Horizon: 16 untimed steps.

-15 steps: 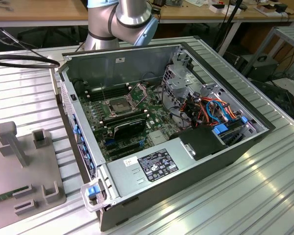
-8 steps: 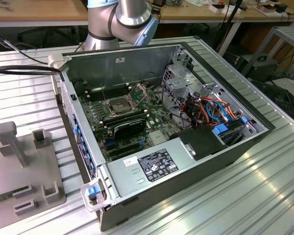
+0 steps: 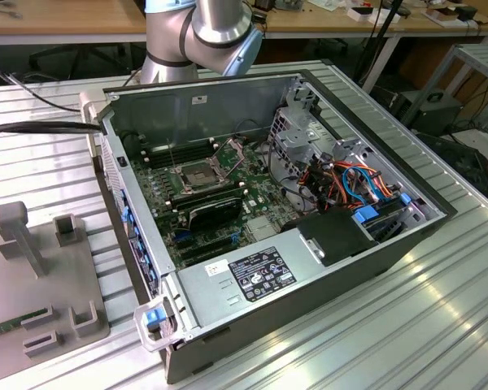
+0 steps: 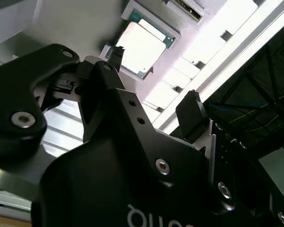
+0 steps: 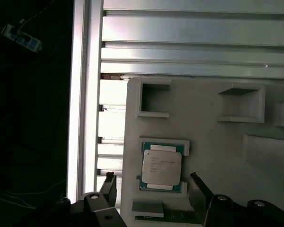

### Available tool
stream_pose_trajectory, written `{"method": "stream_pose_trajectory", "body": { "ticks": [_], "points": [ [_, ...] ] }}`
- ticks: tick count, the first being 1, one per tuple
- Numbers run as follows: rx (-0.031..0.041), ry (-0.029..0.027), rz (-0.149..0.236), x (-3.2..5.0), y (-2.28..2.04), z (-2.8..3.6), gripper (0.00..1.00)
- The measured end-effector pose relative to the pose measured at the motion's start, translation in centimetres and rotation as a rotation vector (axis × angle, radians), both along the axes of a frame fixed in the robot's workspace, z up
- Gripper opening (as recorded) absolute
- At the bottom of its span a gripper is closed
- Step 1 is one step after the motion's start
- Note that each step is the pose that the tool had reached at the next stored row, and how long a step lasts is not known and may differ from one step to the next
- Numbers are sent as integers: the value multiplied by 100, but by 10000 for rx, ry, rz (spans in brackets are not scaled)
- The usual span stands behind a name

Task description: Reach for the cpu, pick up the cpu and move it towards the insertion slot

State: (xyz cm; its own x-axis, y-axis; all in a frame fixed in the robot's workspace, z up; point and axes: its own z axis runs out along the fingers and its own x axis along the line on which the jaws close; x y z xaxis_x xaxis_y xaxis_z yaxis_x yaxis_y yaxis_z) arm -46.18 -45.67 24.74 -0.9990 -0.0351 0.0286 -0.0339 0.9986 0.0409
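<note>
cpu, flat pale silvery square

no print could be read anywhere. a black label on the grey power supply carried white marks and lines too fine to make out, and the cpu bore faint grey lines of type. pale letters on the gripper body ran partly out of view.

Silvery-beige cpu edged green, pale grey tray, black hand, silver table
</note>
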Motion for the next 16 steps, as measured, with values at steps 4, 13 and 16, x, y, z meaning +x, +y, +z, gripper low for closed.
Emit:
{"method": "stream_pose_trajectory", "body": {
  "ticks": [4,13,16],
  "points": [
    [0,26,-39,20,-1,-88,72],
    [0,67,-196,35,-1,-175,72],
    [0,66,-202,35,-1,-180,72]
  ]
}}
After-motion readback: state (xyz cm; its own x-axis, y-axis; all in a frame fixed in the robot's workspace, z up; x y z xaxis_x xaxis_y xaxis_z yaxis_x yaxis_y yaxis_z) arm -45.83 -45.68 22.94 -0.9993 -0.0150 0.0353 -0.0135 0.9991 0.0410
